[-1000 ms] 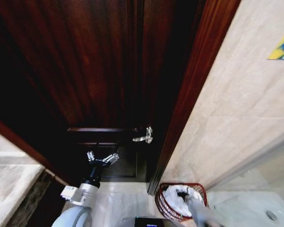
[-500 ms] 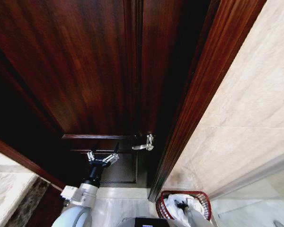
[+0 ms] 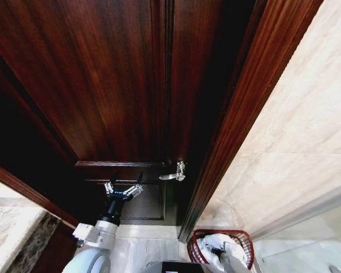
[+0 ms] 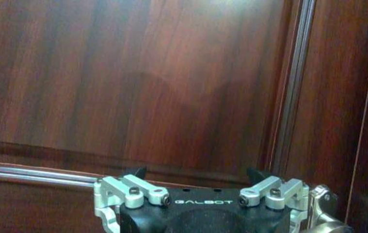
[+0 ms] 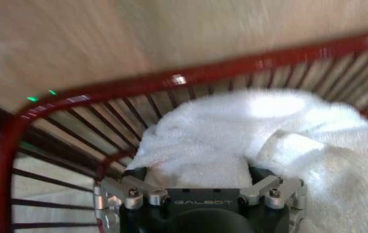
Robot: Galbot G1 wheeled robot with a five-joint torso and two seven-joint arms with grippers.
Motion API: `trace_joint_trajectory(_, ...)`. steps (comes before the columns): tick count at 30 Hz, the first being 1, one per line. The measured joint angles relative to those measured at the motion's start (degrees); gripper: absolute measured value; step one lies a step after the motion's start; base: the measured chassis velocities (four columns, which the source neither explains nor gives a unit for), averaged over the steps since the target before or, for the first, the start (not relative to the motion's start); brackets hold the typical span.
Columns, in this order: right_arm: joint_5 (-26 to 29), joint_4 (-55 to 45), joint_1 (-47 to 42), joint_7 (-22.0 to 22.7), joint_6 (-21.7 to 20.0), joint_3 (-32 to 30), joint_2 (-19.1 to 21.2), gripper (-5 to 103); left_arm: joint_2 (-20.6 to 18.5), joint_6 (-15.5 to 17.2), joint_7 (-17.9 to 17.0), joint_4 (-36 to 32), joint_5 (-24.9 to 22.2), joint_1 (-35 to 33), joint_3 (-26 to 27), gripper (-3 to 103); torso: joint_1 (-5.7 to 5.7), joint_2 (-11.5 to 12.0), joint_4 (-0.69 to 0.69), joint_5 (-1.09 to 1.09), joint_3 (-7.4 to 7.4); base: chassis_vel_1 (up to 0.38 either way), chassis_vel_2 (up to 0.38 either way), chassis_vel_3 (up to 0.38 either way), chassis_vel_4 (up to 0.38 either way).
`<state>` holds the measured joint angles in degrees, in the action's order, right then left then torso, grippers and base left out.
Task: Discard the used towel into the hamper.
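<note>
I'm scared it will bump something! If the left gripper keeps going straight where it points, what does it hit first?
Most likely the dark wooden door. The left gripper points straight at its panel, fingers open, with nothing in between; how far off is hard to judge.

The dark wooden door (image 3: 119,85) closes off the far side; its metal lever handle (image 3: 173,173) projects toward the robot. The left gripper (image 3: 123,190) hovers just short of the door panel, jaws spread, with free room around it on the near side. At right, the tiled wall (image 3: 295,148) bounds the space. The hamper (image 3: 194,242) stands against that wall by the door frame (image 3: 244,96). Its opening is largely occupied by the white towel (image 5: 235,141) and the right gripper (image 5: 197,177), whose fingers press into the cloth.
</note>
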<state>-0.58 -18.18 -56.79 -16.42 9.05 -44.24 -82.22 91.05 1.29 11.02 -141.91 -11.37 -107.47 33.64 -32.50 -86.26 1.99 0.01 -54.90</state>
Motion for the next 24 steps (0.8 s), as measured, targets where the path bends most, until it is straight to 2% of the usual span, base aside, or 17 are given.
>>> trace_joint_trajectory(2,-0.48,-1.61,-1.07,-0.11,1.4,0.23,-0.05,100,0.0,0.0,0.0,0.0,0.0,0.0,0.0,100,0.0,-0.01,0.0,0.0,0.0,0.0,0.0,0.0,0.0)
trace_joint_trajectory(4,-1.45,-8.92,-5.29,-0.23,2.93,0.72,-0.08,100,0.0,0.0,0.0,0.0,0.0,0.0,0.0,100,-0.02,-0.02,0.01,0.01,-0.01,0.0,0.0,0.0,0.0)
trace_joint_trajectory(5,-1.45,-8.92,-5.29,-0.23,2.93,0.72,-0.08,100,0.0,0.0,0.0,0.0,0.0,0.0,0.0,100,-0.02,-0.02,0.01,0.01,-0.01,0.0,0.0,0.0,0.0)
trace_joint_trajectory(9,0.11,-27.48,-16.54,0.23,0.95,1.01,-0.65,100,0.0,0.0,0.0,0.0,0.0,0.0,0.0,100,-0.03,-0.06,0.01,-0.01,-0.02,0.0,0.0,0.0,0.0)
trace_joint_trajectory(10,0.11,-27.48,-16.54,0.23,0.95,1.01,-0.65,100,0.0,0.0,0.0,0.0,0.0,0.0,0.0,100,-0.03,-0.06,0.01,-0.01,-0.02,0.0,0.0,0.0,0.0)
trace_joint_trajectory(11,0.35,-32.0,-19.59,0.33,0.42,0.98,-0.93,100,0.0,0.0,0.0,0.0,0.0,0.0,0.0,100,-0.03,-0.07,0.01,0.0,-0.02,0.0,0.0,0.0,0.0)
trace_joint_trajectory(13,0.41,-39.13,-24.47,0.55,0.44,0.58,-1.44,100,0.0,0.0,0.0,0.0,0.0,0.0,0.01,100,-0.03,-0.07,-0.01,-0.02,-0.03,0.0,0.0,0.0,0.0)
trace_joint_trajectory(14,0.41,-39.13,-24.47,0.55,0.44,0.58,-1.44,100,0.0,0.0,0.0,0.0,0.0,0.0,0.01,100,-0.03,-0.07,-0.01,-0.02,-0.03,0.0,0.0,0.0,0.0)
trace_joint_trajectory(17,1.53,-51.29,-32.36,1.38,1.42,-0.57,-2.91,100,0.0,0.0,0.0,0.0,0.0,0.0,0.01,100,-0.04,-0.09,0.03,-0.02,-0.03,0.0,0.0,0.0,0.0)
trace_joint_trajectory(18,1.53,-51.29,-32.36,1.38,1.42,-0.57,-2.91,100,0.0,0.0,0.0,0.0,0.0,0.0,0.01,100,-0.04,-0.09,0.03,-0.02,-0.03,0.0,0.0,0.0,0.0)
trace_joint_trajectory(20,1.73,-57.64,-37.44,3.69,5.36,-0.74,-4.3,100,0.0,0.0,0.0,0.0,0.0,0.0,0.0,100,-0.04,-0.1,0.01,-0.01,-0.04,0.0,0.0,0.0,0.0)
trace_joint_trajectory(22,1.58,-59.15,-38.79,4.49,6.35,-0.79,-4.72,100,0.0,0.0,0.0,0.0,0.0,0.0,0.0,100,-0.05,-0.1,0.02,0.0,-0.04,0.0,0.0,0.0,0.0)
trace_joint_trajectory(24,1.53,-66.29,-43.99,6.13,8.33,-0.7,-5.91,100,-0.01,0.0,0.0,0.0,0.0,0.0,0.0,100,-0.05,-0.11,0.01,0.0,-0.04,0.0,0.0,0.0,0.0)
